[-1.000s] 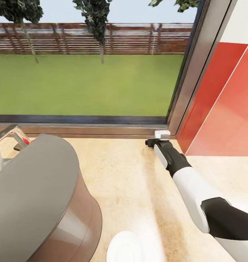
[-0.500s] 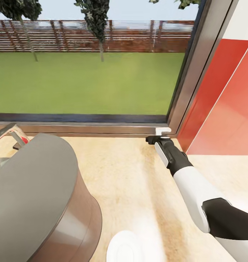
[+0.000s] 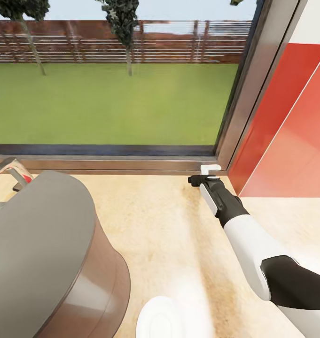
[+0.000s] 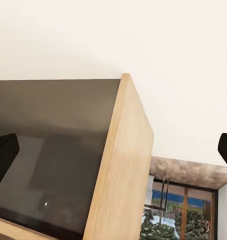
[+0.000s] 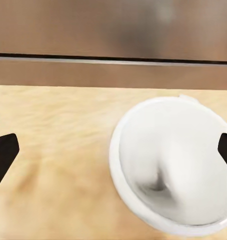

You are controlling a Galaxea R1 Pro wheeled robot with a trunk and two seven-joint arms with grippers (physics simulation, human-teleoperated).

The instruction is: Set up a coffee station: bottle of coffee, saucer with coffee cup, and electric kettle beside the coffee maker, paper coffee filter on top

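The saucer (image 3: 160, 319) is lying nearest, at the front of the kitchen countertop (image 3: 164, 225), just beside the coffee maker (image 3: 47, 263). Farther back, the right gripper (image 3: 206, 174) is reaching to the window sill (image 3: 108, 165), where the coffee cup (image 5: 176, 165) is sitting upright (mouth facing the wrist camera) ahead of its wide-apart jaws and off toward one finger. Nothing is standing between them. The left gripper (image 4: 113, 155), fingers likewise spread, is facing a wooden cabinet (image 4: 118, 175), well away.

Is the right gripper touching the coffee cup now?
Apart. In the right wrist view, the left fingertip stands wide of the coffee cup, countertop showing between; the right one overlaps its rim in the view.
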